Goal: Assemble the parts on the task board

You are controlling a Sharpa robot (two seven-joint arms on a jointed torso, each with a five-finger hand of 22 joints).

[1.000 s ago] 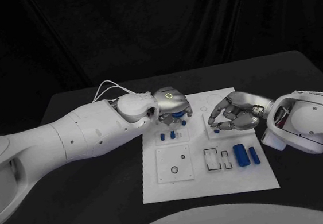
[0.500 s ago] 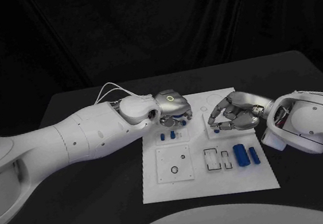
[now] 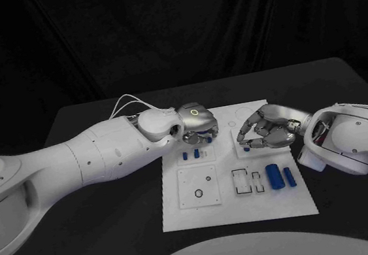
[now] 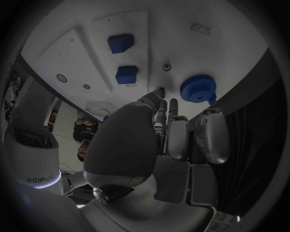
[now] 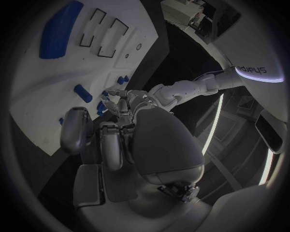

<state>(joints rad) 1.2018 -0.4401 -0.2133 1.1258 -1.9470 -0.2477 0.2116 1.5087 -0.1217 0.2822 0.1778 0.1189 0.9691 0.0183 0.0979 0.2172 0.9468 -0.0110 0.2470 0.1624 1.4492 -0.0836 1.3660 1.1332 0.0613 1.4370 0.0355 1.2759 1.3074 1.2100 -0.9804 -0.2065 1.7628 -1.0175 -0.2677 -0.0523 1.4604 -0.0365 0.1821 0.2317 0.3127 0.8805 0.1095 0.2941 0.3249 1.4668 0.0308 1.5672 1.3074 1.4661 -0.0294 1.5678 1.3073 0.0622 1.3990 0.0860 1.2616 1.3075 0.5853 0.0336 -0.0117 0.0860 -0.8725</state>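
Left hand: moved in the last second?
Yes, slightly. In the head view the left hand has crept toward the right hand, further over the task board's far edge. The board itself stayed put.

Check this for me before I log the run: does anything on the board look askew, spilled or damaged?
Nothing stands out. The task board lies flat, the two long blue pieces sit side by side, and the blue gear looks intact.

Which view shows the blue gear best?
Left wrist view: the blue gear lies unobstructed on the task board, teeth visible, just beyond the left hand fingertips. In the head view that hand covers it. The right wrist view doesn't show it clearly.
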